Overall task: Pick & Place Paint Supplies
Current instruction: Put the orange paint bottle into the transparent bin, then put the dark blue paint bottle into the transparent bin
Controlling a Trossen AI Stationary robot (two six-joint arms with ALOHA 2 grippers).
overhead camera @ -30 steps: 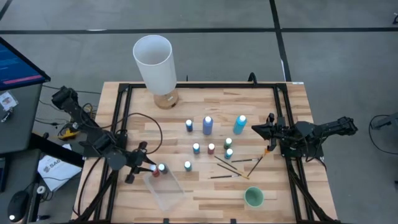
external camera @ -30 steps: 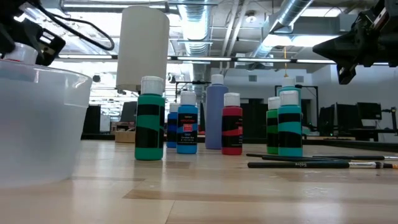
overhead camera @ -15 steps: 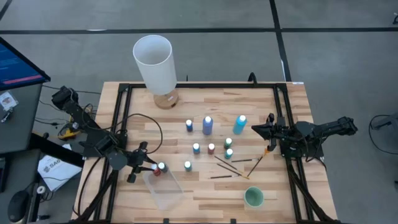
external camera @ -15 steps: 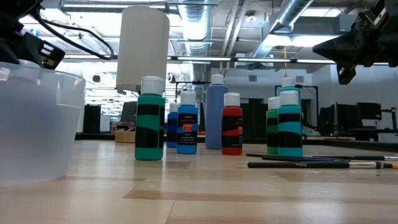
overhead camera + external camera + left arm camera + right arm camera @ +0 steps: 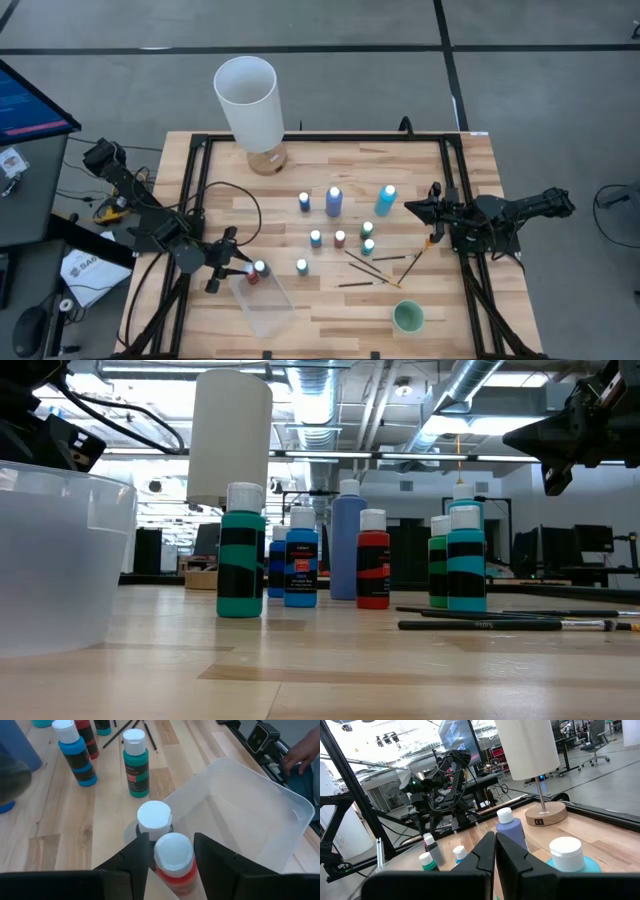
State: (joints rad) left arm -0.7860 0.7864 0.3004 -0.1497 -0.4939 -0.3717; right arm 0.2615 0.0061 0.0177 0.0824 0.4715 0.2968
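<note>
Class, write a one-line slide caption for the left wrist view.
Left gripper opens around a red paint bottle at the clear plastic bin.

A clear bin (image 5: 264, 305) sits at the table's near left, a bottle (image 5: 257, 271) at its far edge. Upright bottles (image 5: 340, 238) cluster mid-table, with brushes (image 5: 375, 268) lying near-right of them. A cup (image 5: 408, 317) stands nearer still; a lamp (image 5: 250, 105) stands far left.

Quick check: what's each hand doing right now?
Left hand: open around a red bottle at the clear bin; gaps show beside the cap, so no grip.
Right hand: closed, empty, above the table's right side.
</note>
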